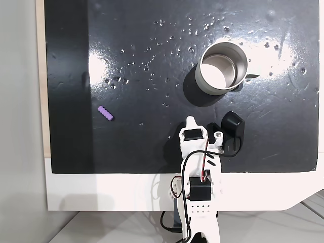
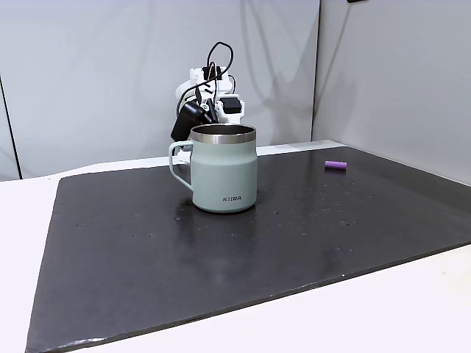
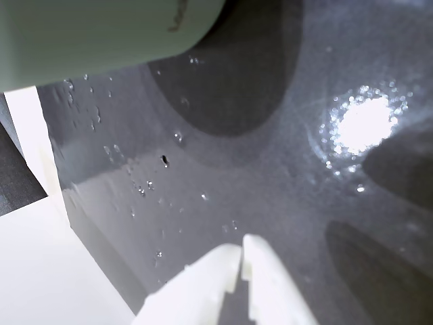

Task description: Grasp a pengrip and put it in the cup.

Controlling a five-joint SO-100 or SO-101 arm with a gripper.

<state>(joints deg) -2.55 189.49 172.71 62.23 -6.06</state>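
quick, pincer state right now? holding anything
Pincer: closed, white fingertips together, holding nothing. The tiny light-purple ribbed rubber pengrip lies on the black mat, apart from it.

I see a glossy black mat (image 1: pixel 152 76), smooth but pocked with small bubbles, glaring at nine o'clock of the round cup (image 1: pixel 221 68), which has a brushed-metal rim and inside and a matt pale grey-green coated wall (image 2: pixel 224 176). The tiny light-purple ribbed pengrip (image 1: pixel 105 113) looks like soft matt rubber. My gripper's white fingers (image 3: pixel 203 288) look like smooth matt plastic.
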